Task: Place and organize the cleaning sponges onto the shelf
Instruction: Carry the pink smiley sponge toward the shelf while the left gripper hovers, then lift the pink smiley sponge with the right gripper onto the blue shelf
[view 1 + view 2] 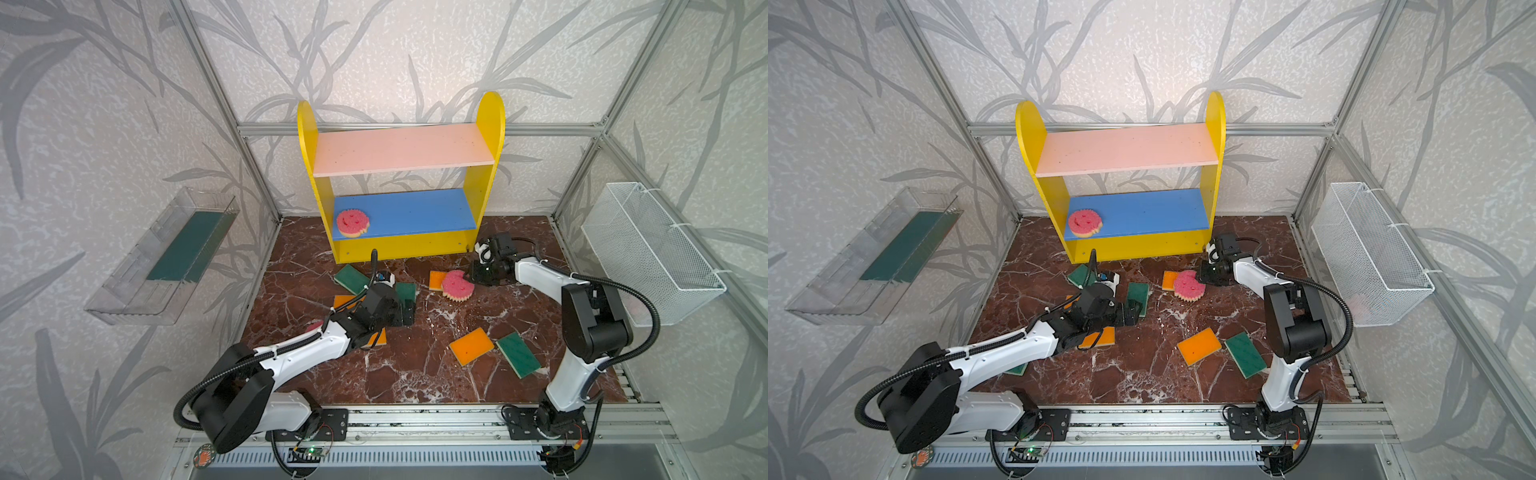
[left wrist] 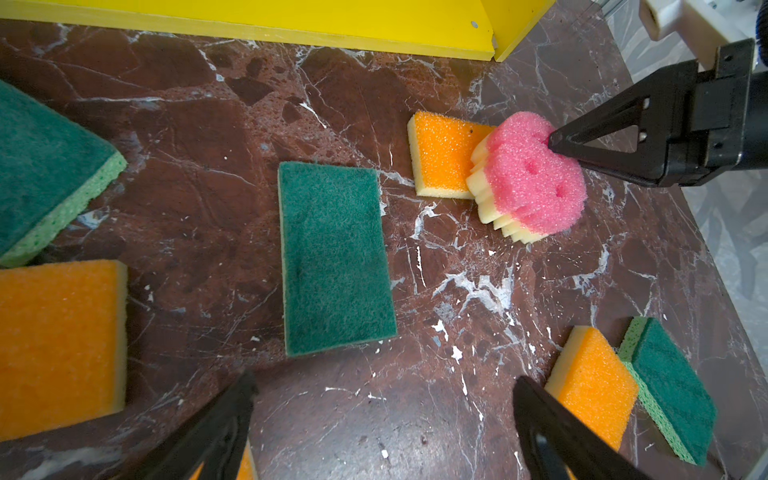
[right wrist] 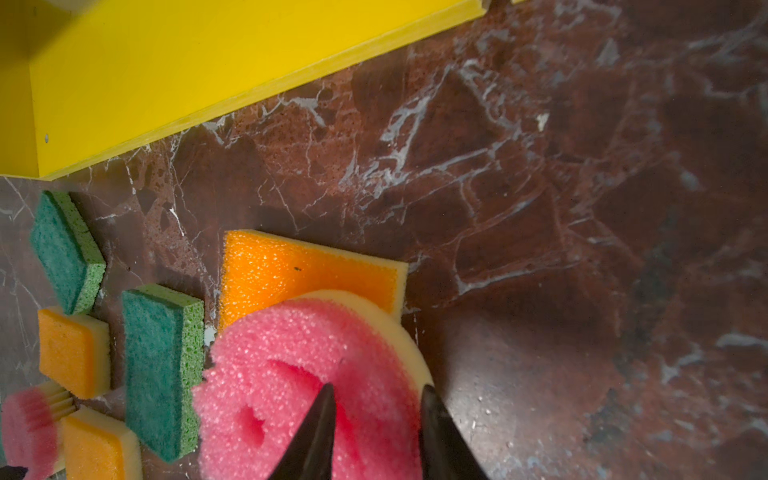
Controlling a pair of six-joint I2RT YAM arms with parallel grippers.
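My right gripper [image 3: 379,388] is shut on the rim of a round pink smiley sponge [image 1: 457,286] [image 2: 532,183], denting it; the sponge lies tilted, partly on an orange sponge [image 3: 291,266]. The left gripper [image 2: 384,380] hangs open over bare floor, just short of a green-topped sponge [image 2: 336,257] [image 1: 406,291]. The shelf [image 1: 399,245] stands at the back, and another pink smiley sponge [image 1: 352,222] lies at the left end of its blue board. More orange [image 1: 471,345] and green [image 1: 518,354] sponges are scattered on the marble floor. The left arm partly covers some.
A clear tray [image 1: 162,257] holding a long dark green strip [image 1: 187,245] hangs on the left wall. A white wire basket [image 1: 652,249] hangs on the right wall. The shelf's pink upper board [image 1: 399,149] is bare.
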